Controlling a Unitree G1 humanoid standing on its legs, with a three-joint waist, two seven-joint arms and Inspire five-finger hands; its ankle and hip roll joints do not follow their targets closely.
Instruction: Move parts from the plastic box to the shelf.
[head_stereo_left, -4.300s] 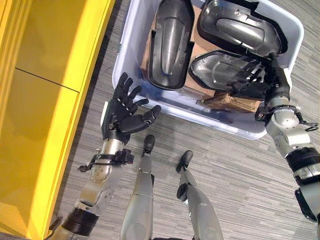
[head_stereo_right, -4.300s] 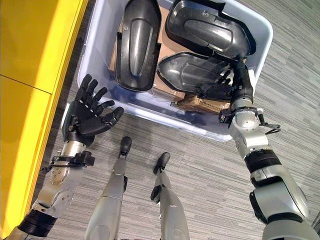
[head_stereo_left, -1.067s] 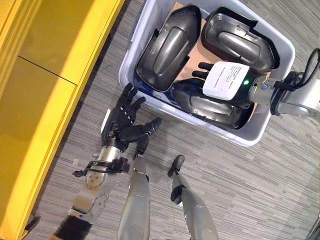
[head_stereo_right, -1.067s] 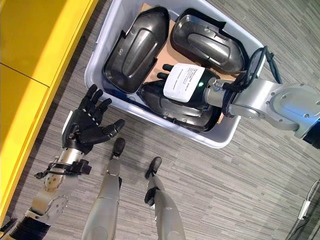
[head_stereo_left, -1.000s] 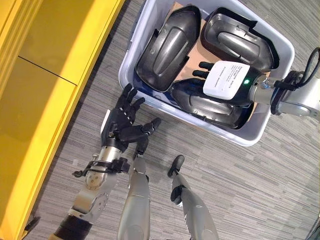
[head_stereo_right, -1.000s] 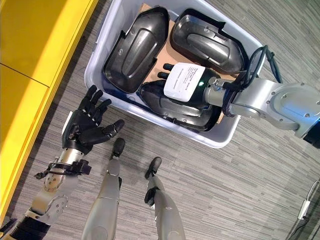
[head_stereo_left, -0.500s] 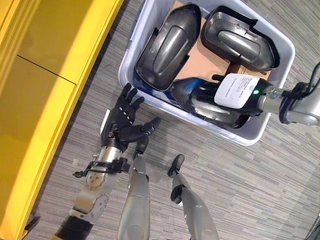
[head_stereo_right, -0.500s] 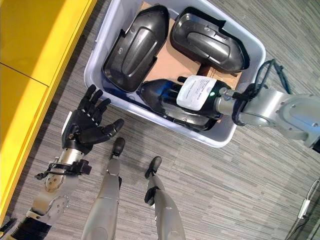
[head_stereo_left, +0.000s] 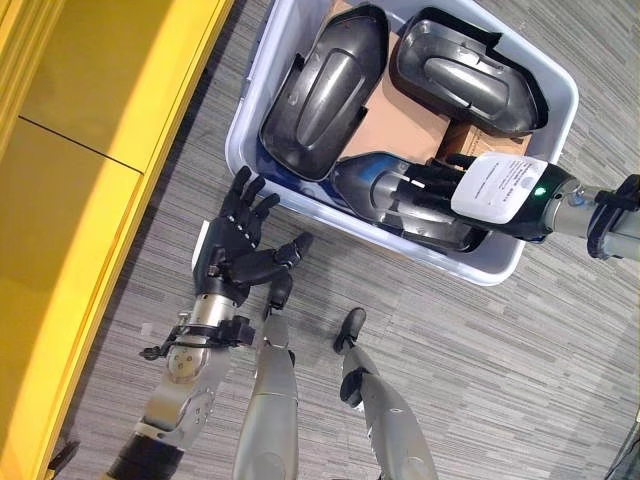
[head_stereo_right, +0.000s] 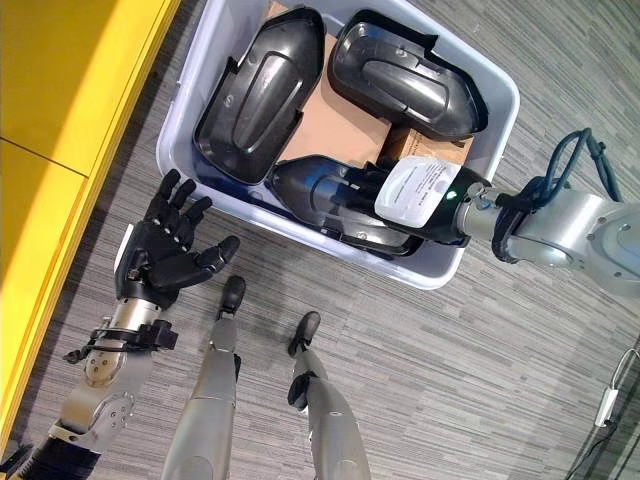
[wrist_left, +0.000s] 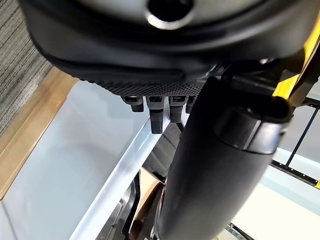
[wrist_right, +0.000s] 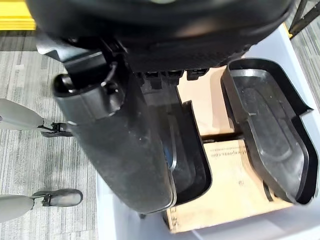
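We see three dark parts in the plastic box beside the yellow shelf. Our right hand lies with straight fingers on the nearest part; our left hand hovers spread outside.

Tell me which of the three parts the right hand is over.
The part nearest the robot in the box; the right hand lies over it. The other two sit farther back, untouched.
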